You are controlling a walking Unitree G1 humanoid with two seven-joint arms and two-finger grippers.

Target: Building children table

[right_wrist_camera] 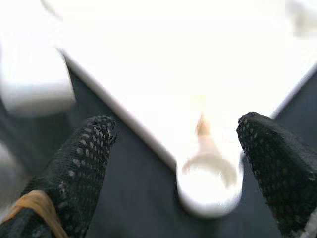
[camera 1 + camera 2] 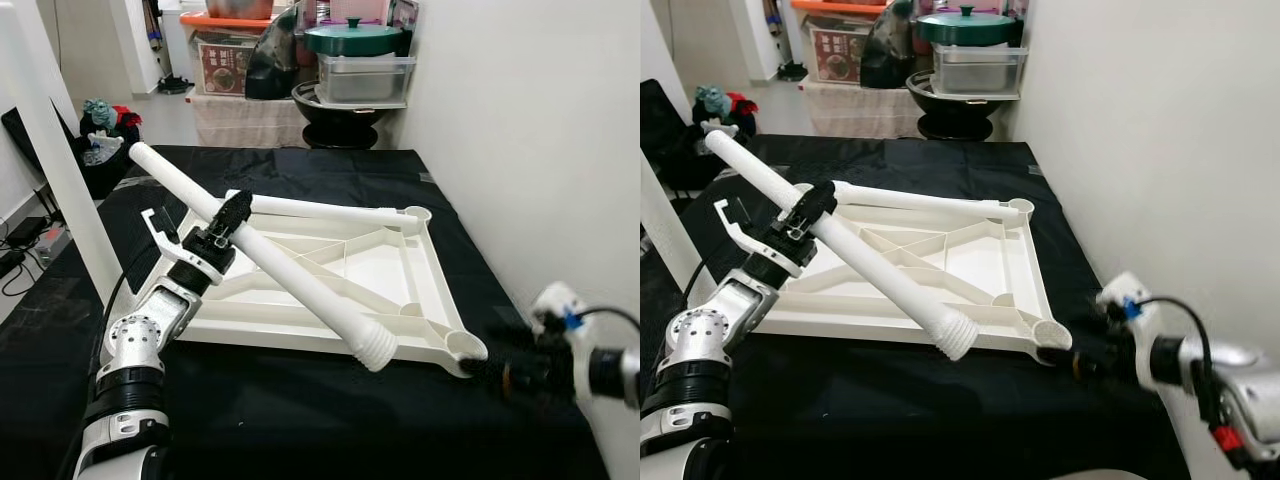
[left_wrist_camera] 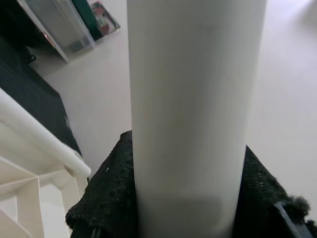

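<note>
- The tabletop (image 2: 400, 268) lies upside down on the black cloth (image 2: 300, 420), its ribbed underside up, with a round socket (image 2: 466, 346) at its near right corner.
- The left gripper (image 2: 228, 226) is clamped around a white leg (image 2: 290, 272) partway along its length. The leg's long axis runs diagonally from far left, high, down to near right, and its threaded end (image 2: 377, 352) hangs just over the near rim, a little left of the socket.
- So the coming move turns on this gap: the threaded end must travel right and slightly nearer, then tip upright, to meet the socket. That is my judgement.
- The right gripper (image 1: 181, 148) is the nearer of the two to the socket, with its fingers spread wide, one either side of it and holding nothing.
- A second leg (image 2: 330, 211) lies along the tabletop's far edge.
- The right wrist view shows the socket's open mouth centred between the fingers (image 1: 79, 163), which the head views blur. The left wrist view shows the grip's black pads (image 3: 106, 198) hugging the leg.
</note>
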